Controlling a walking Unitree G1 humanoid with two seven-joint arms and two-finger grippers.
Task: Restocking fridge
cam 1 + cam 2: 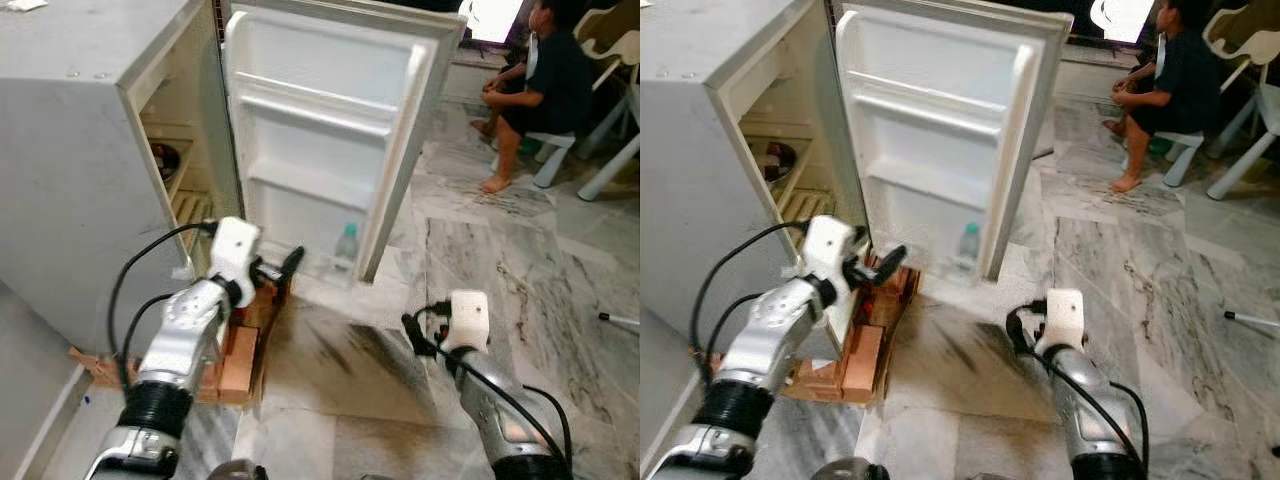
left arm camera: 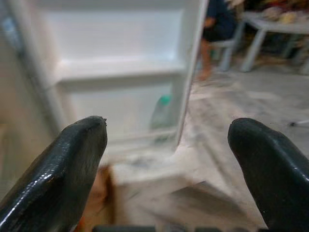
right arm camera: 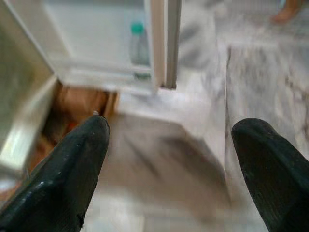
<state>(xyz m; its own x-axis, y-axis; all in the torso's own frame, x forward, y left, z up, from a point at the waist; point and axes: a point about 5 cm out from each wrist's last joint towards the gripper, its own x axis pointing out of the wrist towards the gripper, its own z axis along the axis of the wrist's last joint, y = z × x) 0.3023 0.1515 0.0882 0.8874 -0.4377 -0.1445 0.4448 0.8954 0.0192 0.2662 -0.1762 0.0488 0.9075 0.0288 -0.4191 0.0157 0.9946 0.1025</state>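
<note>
A small grey fridge (image 1: 80,180) stands at my left with its white door (image 1: 330,130) swung wide open. In the door's bottom shelf stands a clear bottle with a green cap (image 1: 345,245), which also appears in the left wrist view (image 2: 161,112) and the right wrist view (image 3: 139,43). My left gripper (image 1: 283,268) is open and empty, low in front of the fridge opening, a short way left of the bottle. My right gripper (image 1: 415,335) is open and empty too, held lower over the floor, right of the door's edge.
Inside the fridge are shelves, one with a dark bowl (image 1: 165,160). The fridge rests on wooden blocks (image 1: 240,360). A person (image 1: 540,80) sits on a white stool at the back right, with white chairs (image 1: 610,60) beside. Marble floor (image 1: 500,270) spreads to the right.
</note>
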